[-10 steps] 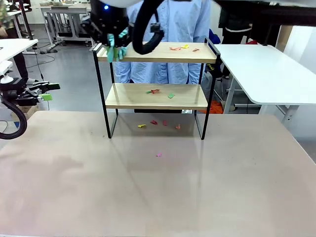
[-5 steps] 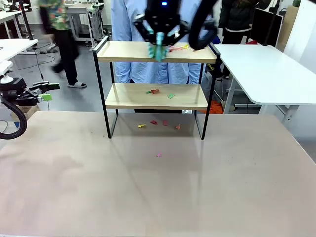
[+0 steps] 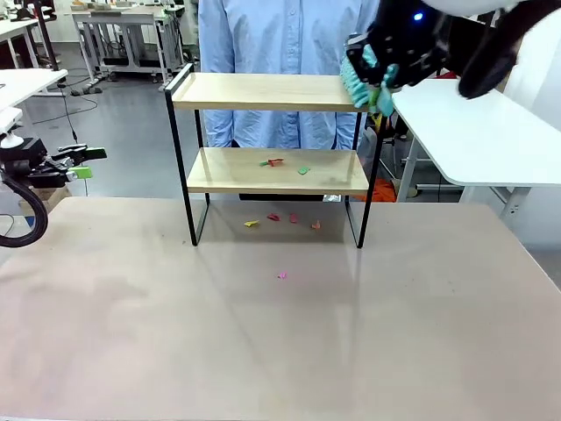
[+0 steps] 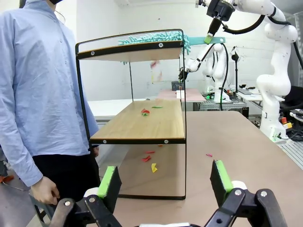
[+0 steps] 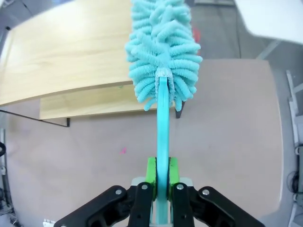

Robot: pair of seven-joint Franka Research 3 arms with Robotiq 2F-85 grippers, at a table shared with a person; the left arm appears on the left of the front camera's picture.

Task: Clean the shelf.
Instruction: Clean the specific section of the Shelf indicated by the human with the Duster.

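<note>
Front view: duster (image 3: 364,81) at right edge of shelf (image 3: 263,92).

shelf (image 3: 263,91) standing upright at far side of table (image 3: 263,333), all four legs down. two light wood boards, thin black frame. few tiny coloured scraps (image 3: 275,162) mid lower board, more underneath between legs.

light bright, even, overhead | shadows faint below shelf (image 3: 263,91) | soft sheen on worktop (image 3: 280,351) | duster (image 3: 360,81) slightly motion-smeared | wrist views bowed at edges
</note>
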